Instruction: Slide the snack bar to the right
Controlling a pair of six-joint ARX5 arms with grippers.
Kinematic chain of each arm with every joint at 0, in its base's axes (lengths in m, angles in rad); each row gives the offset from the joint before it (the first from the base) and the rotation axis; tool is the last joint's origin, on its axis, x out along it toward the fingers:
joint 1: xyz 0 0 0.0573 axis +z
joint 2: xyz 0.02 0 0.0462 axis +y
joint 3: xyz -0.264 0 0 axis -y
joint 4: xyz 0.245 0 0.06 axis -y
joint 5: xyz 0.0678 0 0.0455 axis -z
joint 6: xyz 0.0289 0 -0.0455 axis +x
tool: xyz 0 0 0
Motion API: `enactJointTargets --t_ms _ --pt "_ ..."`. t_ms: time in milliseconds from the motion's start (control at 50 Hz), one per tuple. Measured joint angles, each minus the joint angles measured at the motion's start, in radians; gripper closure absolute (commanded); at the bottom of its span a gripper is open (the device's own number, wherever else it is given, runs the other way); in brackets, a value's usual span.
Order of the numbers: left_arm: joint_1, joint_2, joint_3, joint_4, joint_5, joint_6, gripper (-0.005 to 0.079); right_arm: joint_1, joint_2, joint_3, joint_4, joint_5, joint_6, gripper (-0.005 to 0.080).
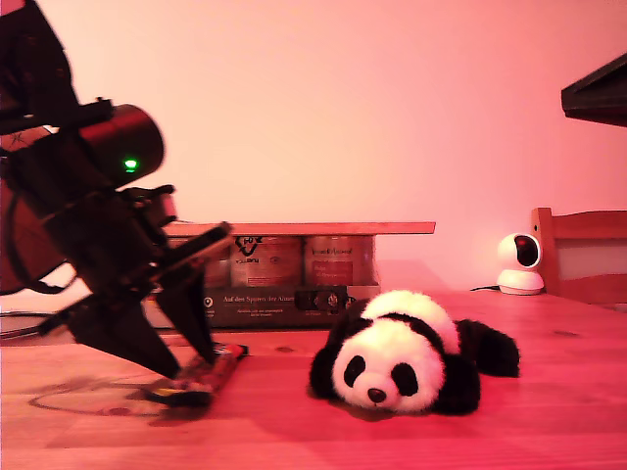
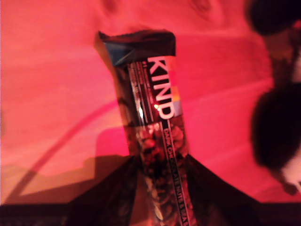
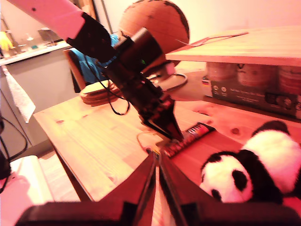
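- First wrist view: snack bar point(image 2: 155, 141) runs lengthwise straight away from my first gripper point(image 2: 157, 188), fingers clamped on its near end.
- It lies flat on the worktop point(image 1: 549, 392), just beside the panda point(image 1: 407, 352).
- My second gripper's point(image 3: 156, 162) fingers are closed, empty.

my second gripper point(image 3: 156, 162): fingers pressed together, nothing between them, raised over the wooden table point(image 3: 89, 141) | my first gripper point(image 3: 171, 132): tips down on the snack bar point(image 3: 188, 137), which lies flat on the table | plush panda point(image 3: 249, 172): near the bar, not touching | boxed jars point(image 3: 254, 82): beyond, under a wooden board point(image 3: 244, 44)
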Motion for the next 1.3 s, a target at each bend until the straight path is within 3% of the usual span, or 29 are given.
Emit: enactJointTargets --t_ms 640,1000,1300 --pt "-0.111 0.000 0.000 0.105 -0.001 -0.081 0.0455 0.000 0.000 0.000 0.010 -0.003 0.000 0.0764" --pt "-0.126 0.000 0.000 0.122 0.008 -0.080 0.0458 0.000 0.000 0.000 0.015 -0.003 0.000 0.0764" --pt "-0.086 -0.016 0.000 0.029 0.043 -0.022 0.0595 0.000 0.000 0.000 0.014 -0.003 0.000 0.0764"
